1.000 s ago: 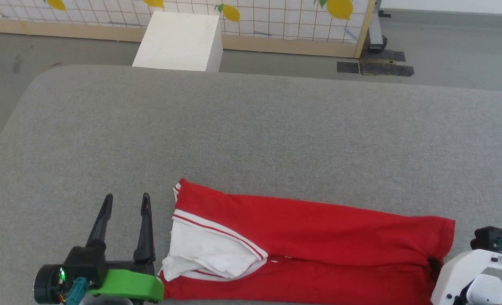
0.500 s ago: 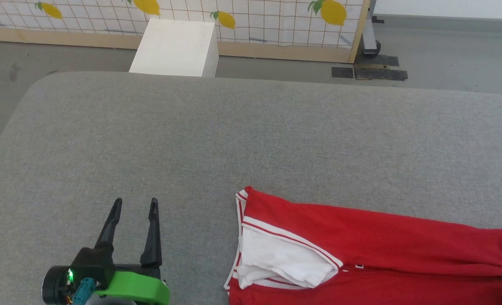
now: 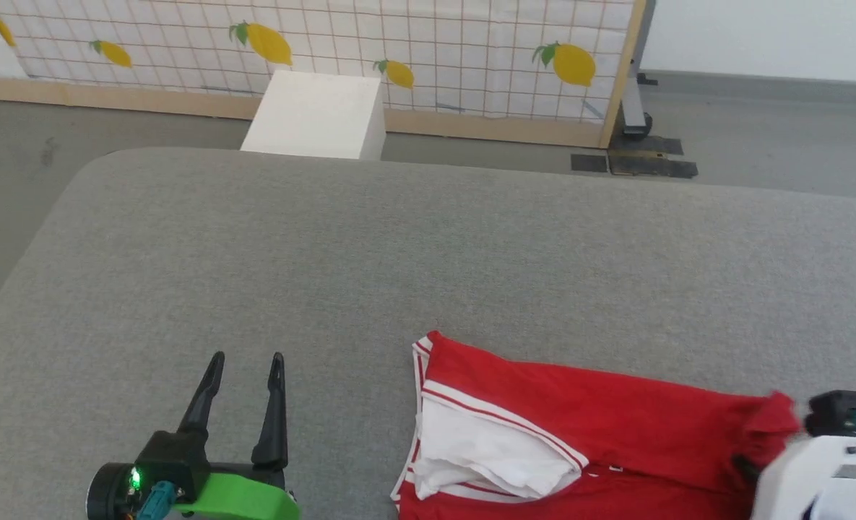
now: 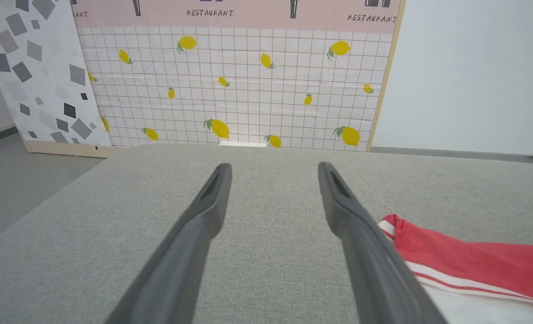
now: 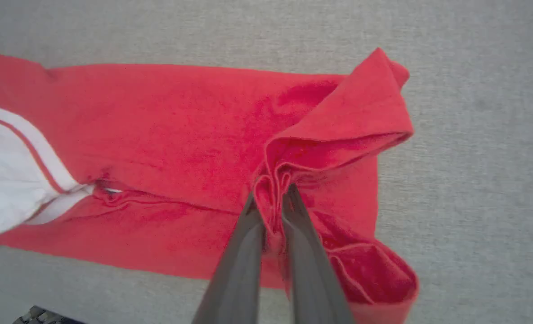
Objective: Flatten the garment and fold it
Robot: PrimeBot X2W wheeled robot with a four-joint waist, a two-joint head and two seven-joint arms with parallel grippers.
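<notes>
The garment [image 3: 615, 433] is lying folded lengthwise on the near-right part of the grey counter [image 3: 399, 253], w/ a white sleeve & striped trim showing at its left end. R tool [image 5: 271, 193] is clenching bunched red fabric at the garment's right end, which is rising in folds there. L tool [image 3: 247, 356] is hovering released, fingers wide, grasping nothing, near the garment's left end, not touching. White box [image 3: 319, 115] is standing beyond the counter; contents not visible.

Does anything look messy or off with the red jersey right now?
Yes. The red jersey isn't flat: its end is bunched into raised folds where the right gripper pinches it, and the white sleeve lies crumpled at the other end.
</notes>
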